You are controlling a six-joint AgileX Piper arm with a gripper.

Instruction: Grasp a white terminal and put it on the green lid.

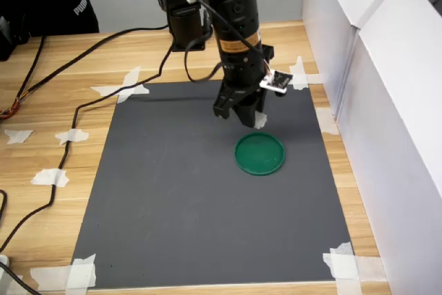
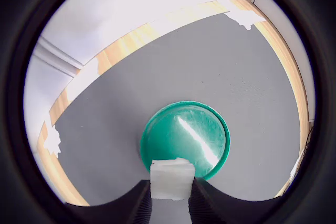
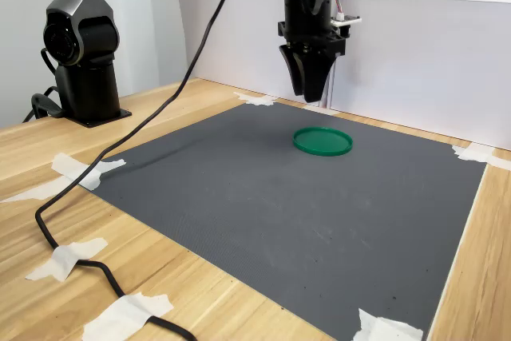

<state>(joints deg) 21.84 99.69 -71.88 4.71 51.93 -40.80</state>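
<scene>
The white terminal (image 2: pixel 171 178) is a small white block clamped between my two dark fingers, and it shows as a white speck (image 1: pixel 260 121) at the fingertips in the first exterior view. My gripper (image 1: pixel 251 119) (image 2: pixel 170 188) (image 3: pixel 312 93) is shut on it and hangs above the mat, just behind the far edge of the green lid (image 1: pixel 260 153) (image 2: pixel 185 139) (image 3: pixel 322 140). The lid lies flat on the grey mat with nothing on it. In the second exterior view the fingers hide the terminal.
A dark grey mat (image 1: pixel 186 191) is taped at its corners to a wooden table (image 1: pixel 41 164). White wall panels (image 1: pixel 387 101) stand along the first exterior view's right. A black cable (image 1: pixel 83 105) trails over the table, and the arm's base (image 3: pixel 80 45) stands at the second exterior view's left.
</scene>
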